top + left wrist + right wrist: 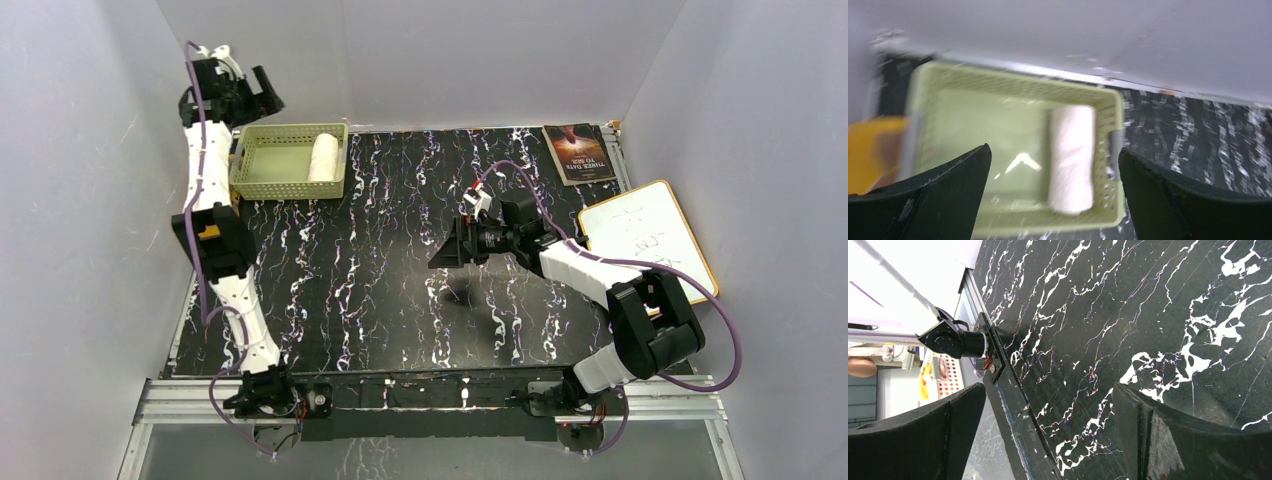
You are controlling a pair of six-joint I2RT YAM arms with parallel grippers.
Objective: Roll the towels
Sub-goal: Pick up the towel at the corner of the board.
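From above, the rolled cream-white towel (pixel 323 157) is seen lying at the right end of the pale green basket (pixel 262 170). The left gripper (pixel 266 98) is raised near the basket's far left corner, and the right gripper (pixel 446 250) is held over the marbled table (pixel 350 300).

At the left wrist, the left gripper (pixel 1053 150) is spread wide, empty, above the towel (pixel 1071 160) in the basket (pixel 1013 82).

At the right wrist, the right gripper (pixel 1049 385) is likewise spread wide, with the bare table (pixel 1128 315) seen between its fingers.
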